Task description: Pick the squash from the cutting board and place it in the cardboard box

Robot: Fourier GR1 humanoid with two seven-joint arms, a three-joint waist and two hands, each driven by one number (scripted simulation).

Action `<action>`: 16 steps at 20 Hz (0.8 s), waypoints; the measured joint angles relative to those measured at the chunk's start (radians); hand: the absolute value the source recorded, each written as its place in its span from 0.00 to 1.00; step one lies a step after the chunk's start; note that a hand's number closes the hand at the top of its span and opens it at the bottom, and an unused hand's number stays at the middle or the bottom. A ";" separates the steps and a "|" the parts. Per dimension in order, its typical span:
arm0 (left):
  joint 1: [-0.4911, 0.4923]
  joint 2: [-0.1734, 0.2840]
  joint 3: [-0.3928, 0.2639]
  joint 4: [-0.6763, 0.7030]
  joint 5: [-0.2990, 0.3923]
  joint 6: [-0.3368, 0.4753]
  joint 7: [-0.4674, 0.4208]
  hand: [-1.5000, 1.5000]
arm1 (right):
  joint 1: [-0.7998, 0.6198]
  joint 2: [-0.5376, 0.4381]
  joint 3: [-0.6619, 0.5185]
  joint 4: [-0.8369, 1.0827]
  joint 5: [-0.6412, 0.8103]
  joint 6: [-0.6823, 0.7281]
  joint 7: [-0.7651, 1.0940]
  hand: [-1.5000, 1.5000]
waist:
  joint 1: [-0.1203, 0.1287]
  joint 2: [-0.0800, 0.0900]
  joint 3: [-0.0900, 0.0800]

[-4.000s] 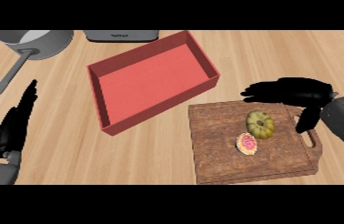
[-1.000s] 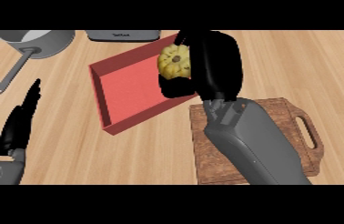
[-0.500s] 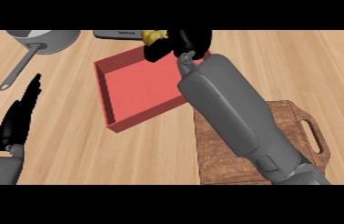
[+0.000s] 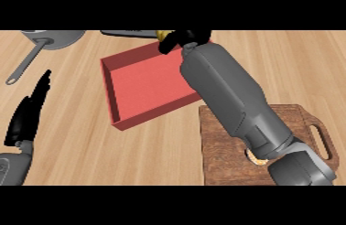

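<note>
The right hand [image 4: 181,38] reaches past the far edge of the red box [image 4: 145,84], fingers curled around the yellow squash [image 4: 162,34], of which only a sliver shows at the top of the view. Its grey forearm crosses the wooden cutting board [image 4: 223,141], hiding most of what seems to be a cut fruit [image 4: 255,159] there. The left hand [image 4: 28,110] rests at the left edge, fingers straight, and a grey pan [image 4: 42,42] sits at the upper left.
</note>
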 measured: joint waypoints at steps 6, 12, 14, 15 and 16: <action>-0.031 -0.012 -0.008 0.015 -0.012 -0.001 -0.003 0.50 | -0.034 0.000 -0.056 0.140 -0.114 -0.064 -0.025 0.00 | 0.024 0.010 0.000; -0.050 -0.021 -0.006 0.031 -0.020 0.001 -0.007 0.50 | -0.038 0.000 -0.078 0.212 -0.194 -0.130 -0.143 0.00 | 0.032 0.014 0.000; -0.045 -0.021 -0.008 0.023 -0.022 -0.003 -0.002 0.50 | -0.037 0.000 -0.076 0.217 -0.212 -0.170 -0.184 0.00 | 0.034 0.011 0.000; -0.042 -0.018 -0.004 0.030 -0.019 -0.007 -0.013 0.50 | -0.042 0.000 -0.076 0.218 -0.220 -0.191 -0.199 0.00 | 0.035 0.011 0.000; -0.041 -0.018 -0.001 0.035 -0.017 -0.008 -0.021 0.50 | -0.041 0.000 -0.078 0.214 -0.229 -0.219 -0.222 0.00 | 0.034 0.011 0.000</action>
